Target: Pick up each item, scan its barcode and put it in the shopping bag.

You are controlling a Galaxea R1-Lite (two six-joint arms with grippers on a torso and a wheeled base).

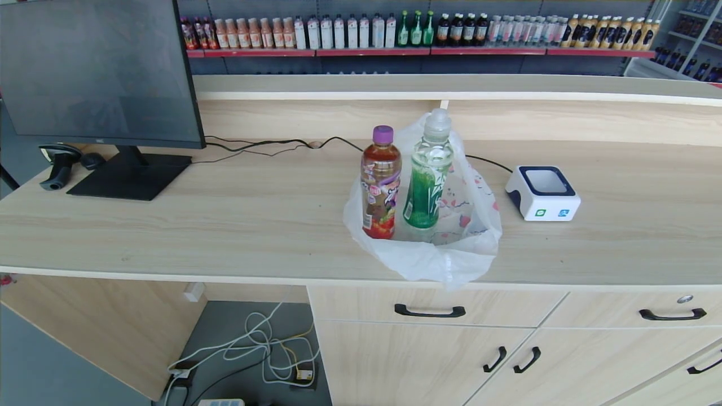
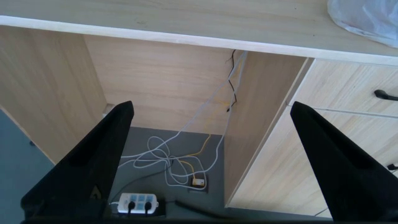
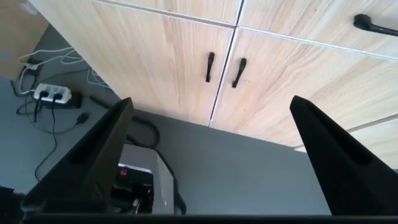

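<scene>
the white shopping bag (image 1: 445,256) is lying open at the centre of the head view, on the light wooden worktop (image 1: 225,225), near its front edge; two bottles are standing upright inside it, side by side; the tea bottle (image 1: 381,183) with the purple cap is standing at the left, the clear bottle (image 1: 428,180) with the green label at the right; the small white scanner box (image 1: 542,193) is sitting right of the bag, near it but apart; a dark monitor (image 1: 96,73) is standing in the upper left of the frame, and a black handheld scanner (image 1: 56,166) is resting left of its foot; the left tool (image 2: 211,106) is hanging released above and just out past the worktop's edge, its two dark fingers wide apart with nothing between them, facing the cables (image 2: 174,162) on the floor; the right tool (image 3: 211,101) is also released and grasping nothing, facing the cupboard doors (image 3: 224,68).
</scene>
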